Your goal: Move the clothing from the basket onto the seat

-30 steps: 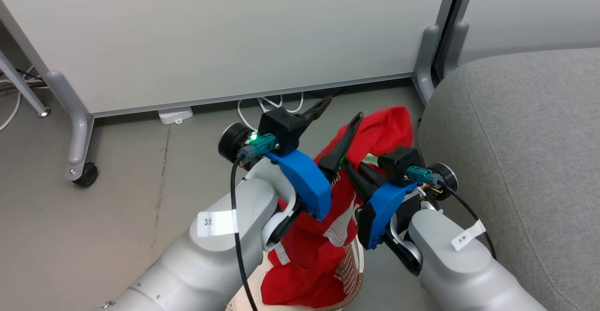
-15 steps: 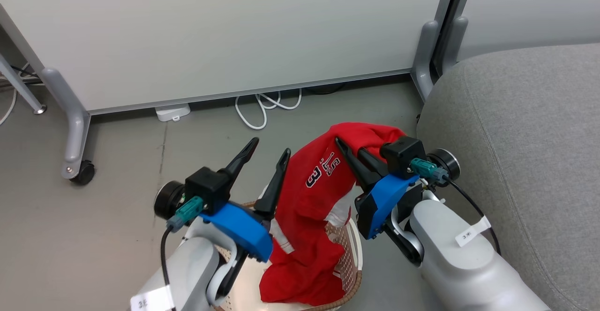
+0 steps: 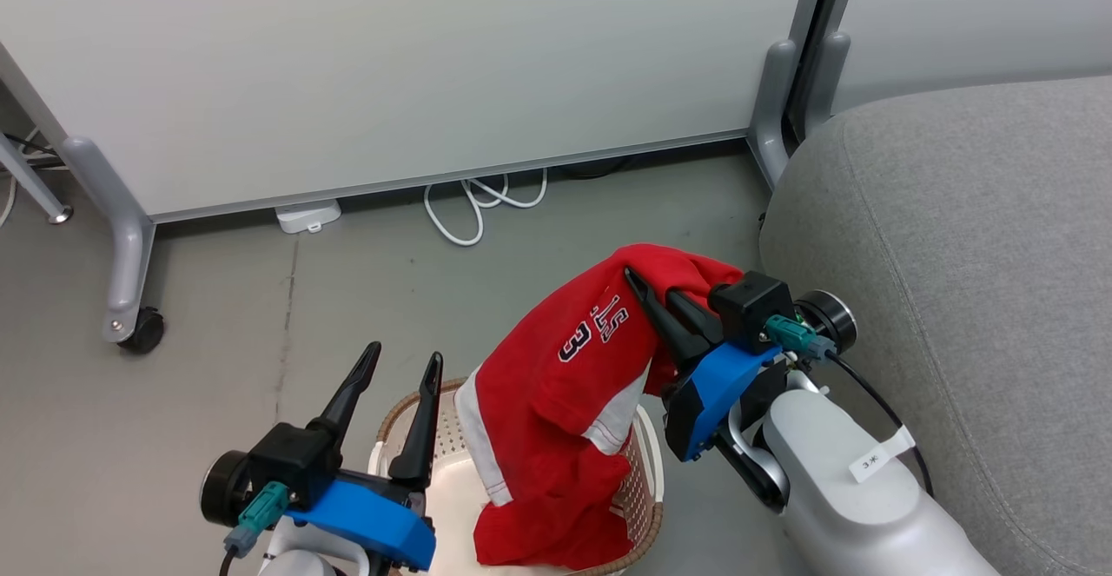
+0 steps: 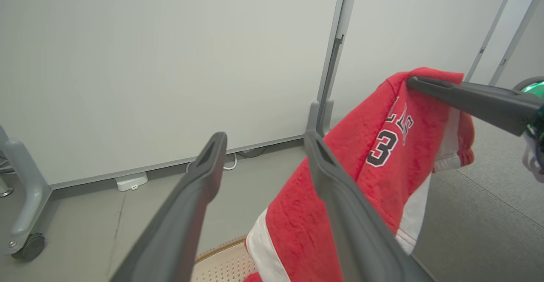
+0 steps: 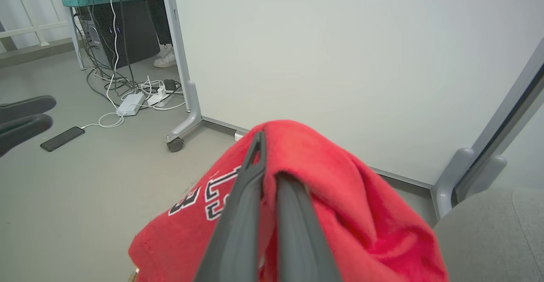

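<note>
The right fingers (image 3: 653,308) were clamped shut on a fold of the clothing (image 3: 556,367), a red garment with white trim and a numeral 3, held up at centre frame in the head view. Its lower end trailed into the basket (image 3: 645,480) at the bottom centre. Whether the red heap there was the same piece or a second one could not be told. The left fingers (image 3: 423,424) stood spread and empty at the lower left, just beside the basket's rim and clear of the cloth.

The lift-out appeared half done. The next move would call for raising the garment until its tail cleared the rim, then carrying it toward the seat (image 3: 956,211) filling the right of the frame. Nothing stood in the way. A white partition (image 3: 434,63), its castor (image 3: 139,333) and a white cable (image 3: 473,207) lay beyond, across the upper frame.
</note>
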